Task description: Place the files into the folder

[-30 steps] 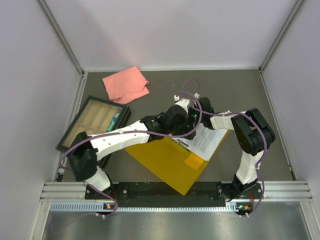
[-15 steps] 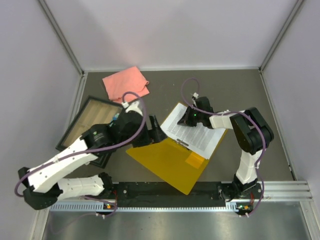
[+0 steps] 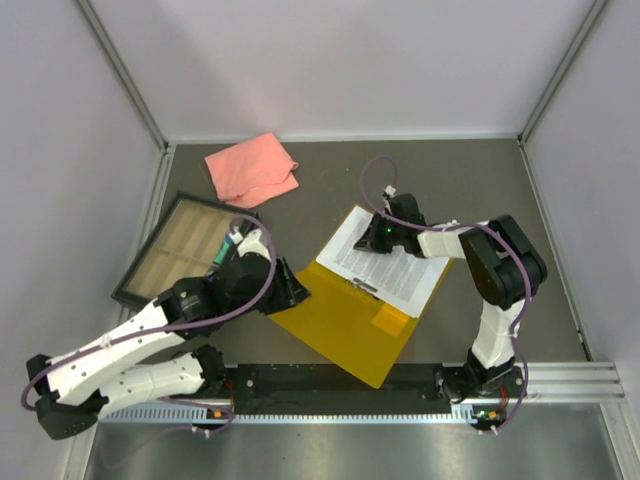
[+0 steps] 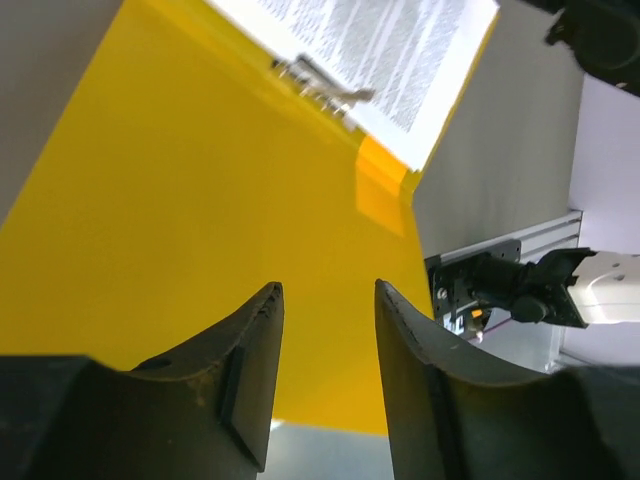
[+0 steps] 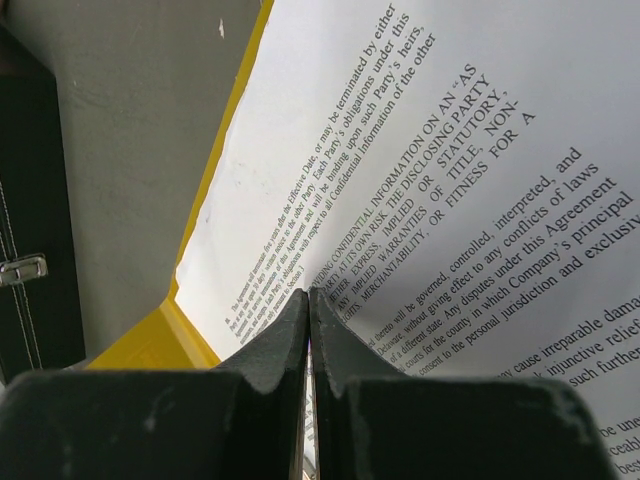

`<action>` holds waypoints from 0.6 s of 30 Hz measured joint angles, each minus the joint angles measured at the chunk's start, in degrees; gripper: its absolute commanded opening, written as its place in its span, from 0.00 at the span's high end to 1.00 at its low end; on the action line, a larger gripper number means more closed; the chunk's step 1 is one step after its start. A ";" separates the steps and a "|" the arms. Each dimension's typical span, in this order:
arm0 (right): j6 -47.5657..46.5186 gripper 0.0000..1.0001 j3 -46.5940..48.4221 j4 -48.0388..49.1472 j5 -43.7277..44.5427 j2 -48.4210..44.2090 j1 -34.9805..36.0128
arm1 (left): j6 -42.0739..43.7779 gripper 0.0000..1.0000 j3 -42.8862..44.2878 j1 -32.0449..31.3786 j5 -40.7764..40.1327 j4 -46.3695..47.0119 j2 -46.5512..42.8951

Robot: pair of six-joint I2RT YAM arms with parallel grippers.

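The yellow folder (image 3: 335, 320) lies open on the table, its metal clip (image 4: 318, 80) along the spine. The white printed files (image 3: 395, 262) lie on its far right half. My left gripper (image 3: 298, 290) hovers over the bare yellow cover (image 4: 190, 180), open, with nothing between its fingers (image 4: 328, 290). My right gripper (image 3: 373, 238) is shut, its tips (image 5: 308, 292) resting on the top sheet (image 5: 450, 150) near the far left corner. A strip of yellow folder (image 5: 165, 342) shows beside that sheet.
A pink cloth (image 3: 250, 168) lies at the back left. A black-framed tray (image 3: 178, 250) sits at the left, close to my left arm. The aluminium rail (image 3: 350, 385) runs along the near edge. Grey walls enclose the table.
My left arm has drawn back from the files to the near left, over the folder's cover, and its jaws have narrowed. The right arm has not moved.
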 measured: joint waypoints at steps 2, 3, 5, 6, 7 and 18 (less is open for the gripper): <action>-0.26 1.00 0.31 -0.39 0.15 0.00 0.09 | 2.43 0.54 1.51 0.00 -0.07 3.32 2.95; -0.35 1.00 0.31 -0.39 0.28 0.00 0.15 | 3.80 0.55 2.82 0.00 -0.02 5.33 5.49; -0.39 1.00 0.33 -0.39 0.33 0.00 0.20 | 5.51 0.60 4.85 0.00 0.20 8.48 9.51; -0.39 1.00 0.33 -0.39 0.35 0.00 0.20 | 6.19 0.64 6.01 0.00 0.42 10.03 11.76; -0.39 1.00 0.33 -0.39 0.37 0.00 0.20 | 6.62 0.69 7.08 0.00 0.76 11.30 14.01; -0.39 1.00 0.31 -0.28 0.28 0.00 0.20 | 10.54 1.00 3.10 0.00 1.29 19.87 32.68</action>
